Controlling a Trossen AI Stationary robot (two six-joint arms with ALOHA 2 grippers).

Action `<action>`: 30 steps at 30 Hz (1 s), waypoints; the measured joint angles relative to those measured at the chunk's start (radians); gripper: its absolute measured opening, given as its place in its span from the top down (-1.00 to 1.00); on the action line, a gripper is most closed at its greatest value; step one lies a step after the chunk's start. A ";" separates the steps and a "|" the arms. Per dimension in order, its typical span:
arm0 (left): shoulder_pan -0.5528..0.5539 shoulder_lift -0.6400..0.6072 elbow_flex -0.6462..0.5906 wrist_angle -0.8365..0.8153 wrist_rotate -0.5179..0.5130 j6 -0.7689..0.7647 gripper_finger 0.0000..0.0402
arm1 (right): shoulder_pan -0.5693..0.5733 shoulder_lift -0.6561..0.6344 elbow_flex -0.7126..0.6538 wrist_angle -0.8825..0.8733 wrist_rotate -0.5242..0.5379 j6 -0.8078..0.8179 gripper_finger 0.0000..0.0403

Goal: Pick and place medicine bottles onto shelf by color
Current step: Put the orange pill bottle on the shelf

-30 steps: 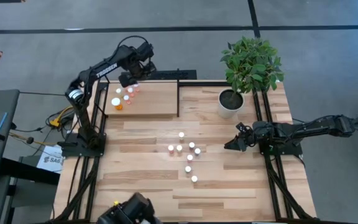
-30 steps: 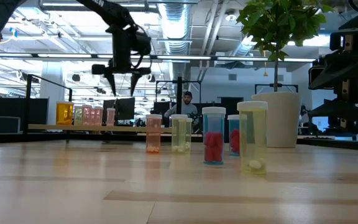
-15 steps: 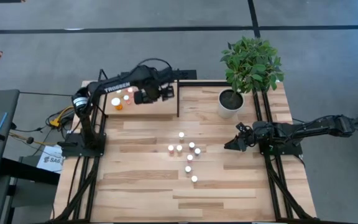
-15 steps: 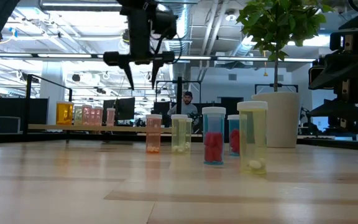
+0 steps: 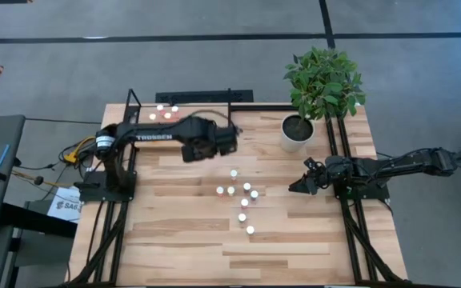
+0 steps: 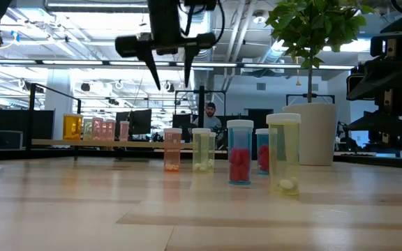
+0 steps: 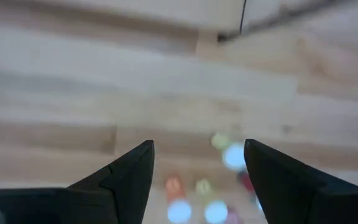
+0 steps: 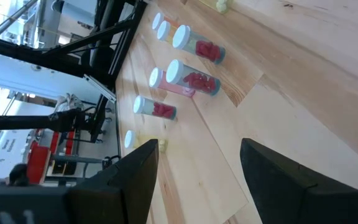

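Now the left gripper (image 6: 172, 75) hangs released, pointing down, between the shelf (image 5: 146, 122) and the medicine bottles (image 5: 238, 196), which stand upright mid-table. The right gripper (image 5: 296, 187) waits released beside them.

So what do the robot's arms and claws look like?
Both are dark, jointed metal arms. The left arm has white "TROSSEN" lettering along it and a silver ring near its base, where yellow cables trail. Each claw, like the left claw, ends in two thin, black, pointed fingers.

Potted plant (image 5: 323, 84) in white pot (image 5: 296, 133) at table (image 5: 182, 248) corner, person (image 6: 211, 116) beyond
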 joint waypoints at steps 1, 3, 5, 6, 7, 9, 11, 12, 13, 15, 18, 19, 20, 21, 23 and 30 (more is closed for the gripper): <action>-0.024 0.000 0.000 -0.006 0.000 -0.034 -0.17 | 0.000 0.000 0.000 0.000 0.000 0.000 -0.24; -0.072 0.000 -0.006 -0.016 -0.007 -0.093 -0.17 | 0.000 0.000 0.000 0.000 0.000 0.000 -0.24; -0.116 0.000 -0.023 -0.011 -0.010 -0.153 -0.17 | 0.000 0.000 0.000 0.000 0.000 0.000 -0.24; -0.138 0.000 -0.035 -0.007 -0.011 -0.188 -0.17 | 0.000 0.000 0.000 0.000 0.000 0.000 -0.24; -0.158 0.000 -0.050 0.004 -0.011 -0.225 -0.17 | 0.000 0.000 0.000 0.000 0.000 0.000 -0.24; -0.197 0.000 -0.086 0.041 -0.011 -0.300 -0.17 | 0.000 0.000 0.000 0.000 0.000 0.000 -0.24; -0.227 0.000 -0.122 0.078 -0.014 -0.352 -0.17 | 0.000 0.000 0.000 0.000 0.000 0.000 -0.24; -0.238 0.000 -0.142 0.110 -0.018 -0.368 -0.17 | 0.000 0.000 0.000 0.000 0.000 0.000 -0.24; -0.247 0.000 -0.162 0.137 -0.018 -0.376 -0.17 | 0.000 0.000 0.000 0.000 0.000 0.000 -0.24; -0.261 0.002 -0.190 0.158 -0.033 -0.385 -0.17 | 0.000 0.000 0.000 0.000 0.000 0.000 -0.24; -0.274 0.004 -0.244 0.246 -0.096 -0.332 -0.17 | 0.000 0.000 0.000 0.000 0.000 0.000 -0.24; -0.276 0.016 -0.254 0.262 -0.110 -0.307 -0.17 | 0.000 0.000 0.000 0.000 0.000 0.000 -0.24; -0.278 0.030 -0.260 0.278 -0.115 -0.290 -0.17 | 0.000 0.000 0.000 0.000 0.000 0.000 -0.24; -0.279 0.048 -0.262 0.289 -0.115 -0.276 -0.17 | 0.000 0.000 0.000 0.000 0.000 0.000 -0.24; -0.279 0.086 -0.261 0.319 -0.103 -0.248 -0.17 | 0.000 0.000 0.000 0.000 0.000 0.000 -0.24; -0.275 0.149 -0.261 0.328 -0.088 -0.107 -0.17 | 0.000 0.000 0.000 0.000 0.000 0.000 -0.24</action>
